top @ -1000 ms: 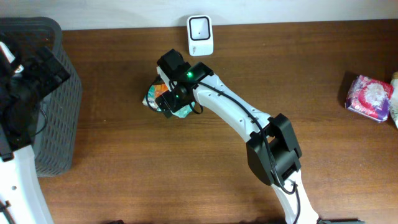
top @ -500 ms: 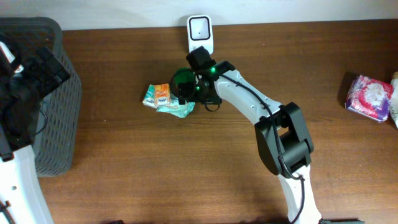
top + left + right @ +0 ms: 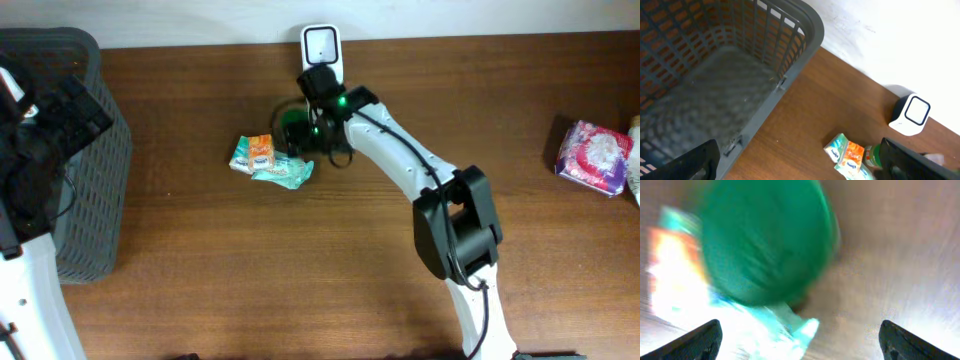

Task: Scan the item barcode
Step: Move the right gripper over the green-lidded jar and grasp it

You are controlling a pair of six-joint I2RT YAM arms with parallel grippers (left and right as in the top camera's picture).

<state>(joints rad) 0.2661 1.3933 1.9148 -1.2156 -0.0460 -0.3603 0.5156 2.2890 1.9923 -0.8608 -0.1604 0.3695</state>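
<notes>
the left arm hangs over the grey basket point(image 3: 95, 200) at the left, its left gripper point(image 3: 800, 167) spread wide and empty. mid-table, a teal-and-orange packet point(image 3: 266, 160) lies against a green-capped container point(image 3: 765, 240). the right gripper point(image 3: 799, 344) hovers over it, fingers parted, gripping nothing, just near of the white scanner point(image 3: 321, 55). a pink packet point(image 3: 595, 155) lies far right.

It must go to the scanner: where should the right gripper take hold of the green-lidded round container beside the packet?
Take the green-lidded round container by its lid rim, coming from straight above: it appears upright, lid facing up, under the open right gripper. Place the fingers on sides clear of the teal and orange packet beside it.
</notes>
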